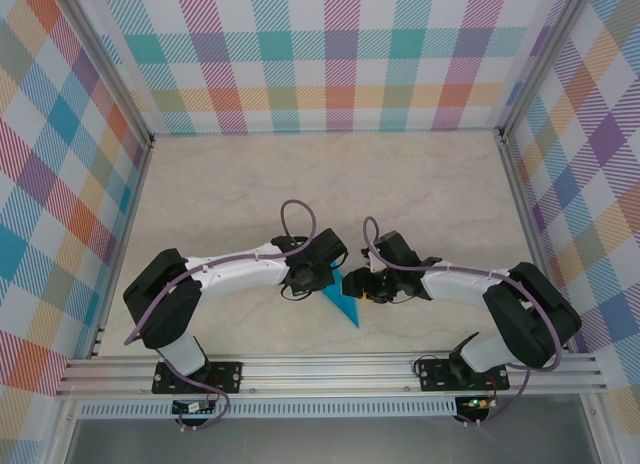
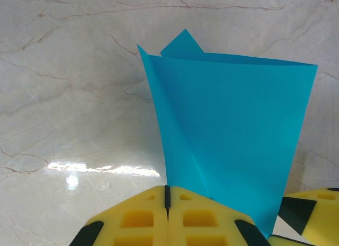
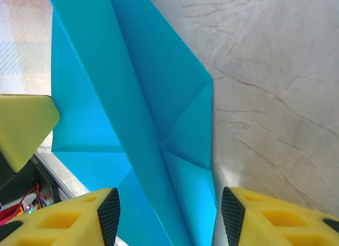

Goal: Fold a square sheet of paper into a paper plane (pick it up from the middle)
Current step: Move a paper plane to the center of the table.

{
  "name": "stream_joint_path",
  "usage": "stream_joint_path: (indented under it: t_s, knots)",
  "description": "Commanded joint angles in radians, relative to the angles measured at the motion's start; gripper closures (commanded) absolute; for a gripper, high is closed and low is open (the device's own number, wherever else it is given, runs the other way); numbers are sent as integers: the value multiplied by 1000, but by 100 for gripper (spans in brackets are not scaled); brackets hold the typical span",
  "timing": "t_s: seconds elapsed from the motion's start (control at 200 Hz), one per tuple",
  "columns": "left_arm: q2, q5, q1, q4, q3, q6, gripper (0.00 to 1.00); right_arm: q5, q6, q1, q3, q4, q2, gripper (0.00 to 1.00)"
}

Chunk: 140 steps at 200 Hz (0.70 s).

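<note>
Two grippers on the paper plane [image 2: 233,129]: we see left gripper [image 2: 167,201] clamped shut on its edge w/ pinch pt hidden, right gripper [image 3: 169,214] approx half-open astride it.

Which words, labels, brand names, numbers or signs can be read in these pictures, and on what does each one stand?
None can be read. The blue paper plane is plain, the yellow fingers carry no print, and the small boards below the arms are too small to read.
</note>
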Motion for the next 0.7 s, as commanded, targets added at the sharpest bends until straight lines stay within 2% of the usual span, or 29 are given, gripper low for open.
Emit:
stream_joint_path:
  t_s: [0.0,0.225,0.55,0.695]
  knots:
    - [-14,-22,11,-10,-11,12,96,-88,-4,11,-11,59,23,45]
    - [-15,-26,11,-19,-9,12,96,-121,-28,30,-7,47,6,45]
    - [-23,-29,11,-21,-12,14,96,39,-46,63,37,-101,-50,46]
    - [-20,-26,10,-19,-11,14,96,9,-57,76,50,-91,-43,46]
